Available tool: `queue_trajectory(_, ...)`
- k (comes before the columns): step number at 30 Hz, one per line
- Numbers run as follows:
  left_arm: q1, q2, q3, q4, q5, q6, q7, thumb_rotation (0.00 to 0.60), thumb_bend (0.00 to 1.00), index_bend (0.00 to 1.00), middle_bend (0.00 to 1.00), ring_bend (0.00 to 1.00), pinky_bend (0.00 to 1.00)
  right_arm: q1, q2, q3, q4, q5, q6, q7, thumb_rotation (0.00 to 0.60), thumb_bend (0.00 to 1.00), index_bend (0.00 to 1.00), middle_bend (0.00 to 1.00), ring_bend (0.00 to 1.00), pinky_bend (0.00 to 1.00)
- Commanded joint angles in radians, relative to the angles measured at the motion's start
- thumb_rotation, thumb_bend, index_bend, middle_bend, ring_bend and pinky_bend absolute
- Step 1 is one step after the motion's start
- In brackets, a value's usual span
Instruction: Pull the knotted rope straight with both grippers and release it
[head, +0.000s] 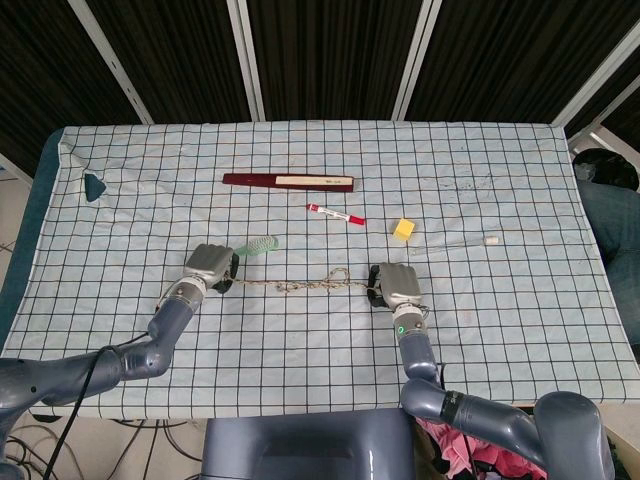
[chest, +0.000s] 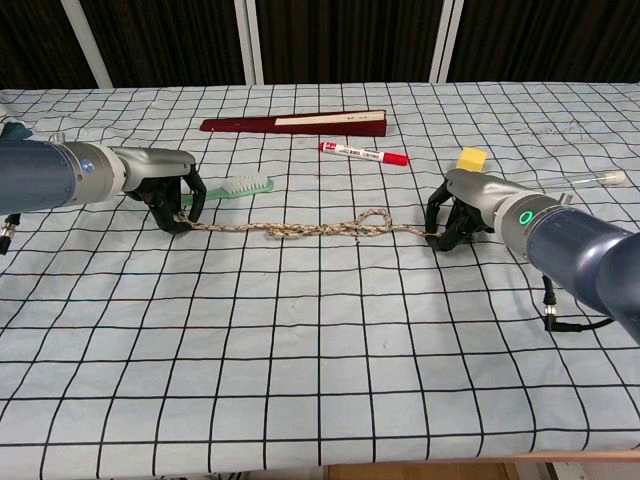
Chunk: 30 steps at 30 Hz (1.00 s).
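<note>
A tan braided rope (chest: 310, 229) lies stretched across the checked cloth, with a loose loop knot (chest: 368, 221) right of its middle; the head view shows the rope (head: 305, 285) too. My left hand (chest: 168, 192) pinches the rope's left end against the cloth, fingers curled down; it shows in the head view as well (head: 212, 265). My right hand (chest: 462, 213) holds the rope's right end the same way, and the head view shows it from above (head: 393, 284). The rope runs nearly taut between the two hands.
A green hairbrush (chest: 232, 187) lies just behind my left hand. Further back are a dark red flat case (chest: 295, 123), a red-and-white marker (chest: 363, 153), a yellow cube (chest: 472, 159) and a clear tube (chest: 596, 180). A dark teal piece (head: 94, 185) sits far left.
</note>
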Motion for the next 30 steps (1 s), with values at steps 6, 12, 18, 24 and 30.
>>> queue_trajectory(6, 0.002, 0.0, -0.003, 0.005, 0.001, -0.002, -0.006, 0.6, 0.42, 0.6, 1.0, 1.0, 1.0, 0.001, -0.003, 0.0, 0.005, -0.001, -0.002, 0.003, 0.6, 0.5, 0.64, 0.97, 1.0, 0.98)
queue_trajectory(12, 0.001, -0.004, -0.001, 0.01, 0.004, -0.009, -0.007, 0.6, 0.42, 0.6, 1.0, 1.0, 1.0, 0.002, -0.003, 0.001, 0.007, 0.0, -0.001, 0.002, 0.6, 0.5, 0.64, 0.97, 1.0, 0.98)
queue_trajectory(18, -0.002, -0.005, -0.001, 0.016, 0.003, -0.01, -0.005, 0.6, 0.42, 0.6, 1.0, 1.0, 1.0, 0.004, -0.001, 0.004, 0.009, 0.002, -0.003, 0.003, 0.6, 0.5, 0.64, 0.97, 1.0, 0.98)
queue_trajectory(24, -0.003, -0.01, 0.001, 0.02, 0.002, -0.011, -0.002, 0.6, 0.42, 0.6, 1.0, 1.0, 1.0, 0.003, 0.002, 0.004, 0.007, 0.003, -0.004, 0.003, 0.6, 0.5, 0.64, 0.97, 1.0, 0.98)
queue_trajectory(30, -0.005, -0.013, -0.001, 0.023, 0.002, -0.011, -0.002, 0.6, 0.45, 0.61, 1.0, 1.0, 1.0, 0.004, 0.005, 0.005, 0.003, 0.003, -0.002, 0.003, 0.6, 0.5, 0.64, 0.97, 1.0, 0.98)
